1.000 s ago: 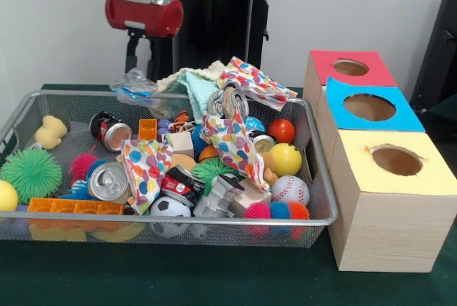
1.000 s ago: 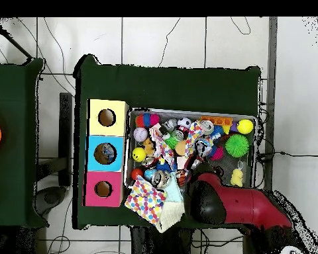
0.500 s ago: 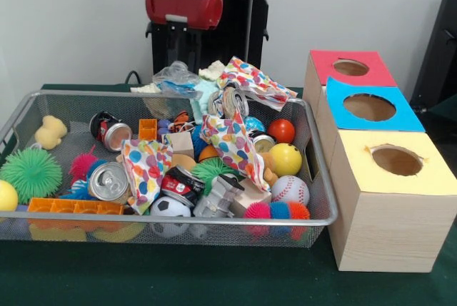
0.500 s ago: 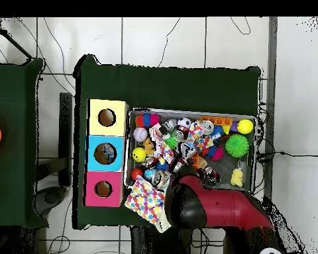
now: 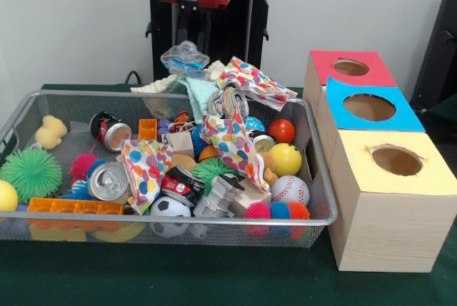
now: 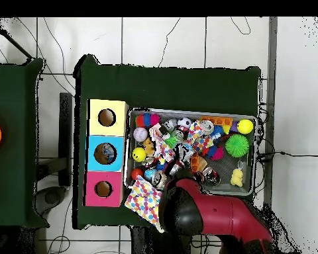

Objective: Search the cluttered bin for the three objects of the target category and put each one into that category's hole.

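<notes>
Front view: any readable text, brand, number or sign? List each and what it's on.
None can be read.
Cans in the bin: the red-and-black can carries printing, too blurred to read.
Silver can shows only its top; no lettering is legible.
Red, blue and yellow box tops: plain colour, no marks.
Crumpled clear bottle under the arm: no label can be made out.

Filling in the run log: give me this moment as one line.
claw: shut on crumpled clear plastic bottle | bottle: lifted above far rim of silver wire-mesh bin | red, yellow box holes: nothing visible inside; blue: crumpled clear and bluish items inside
</notes>
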Robot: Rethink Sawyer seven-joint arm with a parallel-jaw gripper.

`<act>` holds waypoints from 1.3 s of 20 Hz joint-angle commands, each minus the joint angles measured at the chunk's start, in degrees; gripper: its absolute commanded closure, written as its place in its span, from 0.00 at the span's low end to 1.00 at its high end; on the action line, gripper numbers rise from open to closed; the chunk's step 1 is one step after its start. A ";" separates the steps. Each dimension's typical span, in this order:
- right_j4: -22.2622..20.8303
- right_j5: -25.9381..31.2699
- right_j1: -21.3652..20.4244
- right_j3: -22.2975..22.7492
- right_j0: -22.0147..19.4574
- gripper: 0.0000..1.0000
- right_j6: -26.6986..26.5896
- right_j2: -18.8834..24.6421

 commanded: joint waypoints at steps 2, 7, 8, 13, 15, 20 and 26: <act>3.22 7.67 -2.79 2.88 2.95 1.00 4.82 -0.76; 3.68 7.04 -2.46 2.86 6.76 1.00 7.09 -2.81; 3.90 7.03 -2.49 2.97 7.23 1.00 7.19 -2.99; 4.49 6.85 -2.34 2.83 10.80 1.00 8.26 -5.11; 4.77 6.39 -1.82 2.67 12.65 1.00 9.06 -6.32; 5.60 3.69 0.20 2.73 15.02 1.00 9.45 -8.17; 6.64 2.87 1.18 2.36 16.69 1.00 9.01 -9.16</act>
